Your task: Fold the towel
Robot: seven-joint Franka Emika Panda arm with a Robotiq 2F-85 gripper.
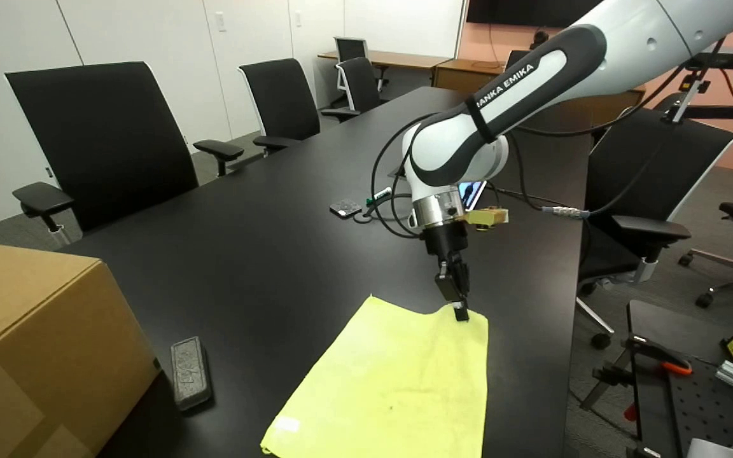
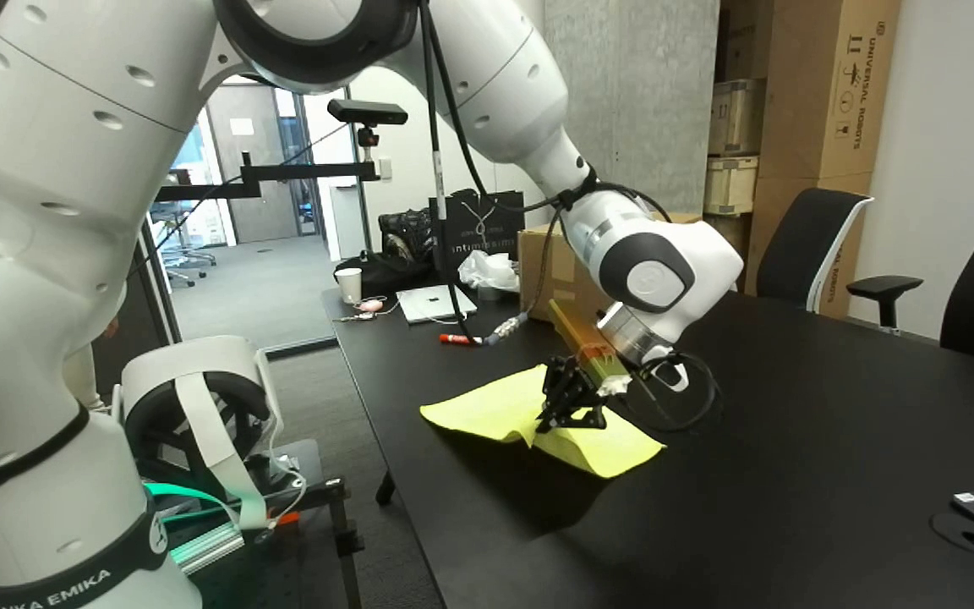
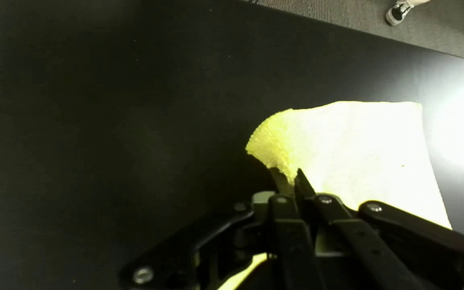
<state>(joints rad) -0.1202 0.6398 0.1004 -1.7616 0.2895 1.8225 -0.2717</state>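
Note:
A yellow towel lies spread on the black table in both exterior views (image 1: 392, 388) (image 2: 487, 408); it looks almost white in the wrist view (image 3: 373, 153). My gripper (image 1: 460, 312) is at one edge of the towel, nearer one corner. It also shows in the other exterior frame (image 2: 546, 421) and in the wrist view (image 3: 291, 182). Its fingers are shut on the towel's edge, with the cloth pinched between the tips. The edge is lifted a little off the table there, with a shadow beneath it. The wrist view shows the corner beside the fingers curled.
A cardboard box (image 1: 55, 356) and a grey eraser-like block (image 1: 190, 372) stand on the table (image 1: 265, 254) beside the towel. A red marker (image 2: 456, 339), a silver laptop (image 2: 435, 303) and a white cup (image 2: 349, 286) lie farther along. Cables hang from the arm. Chairs stand around.

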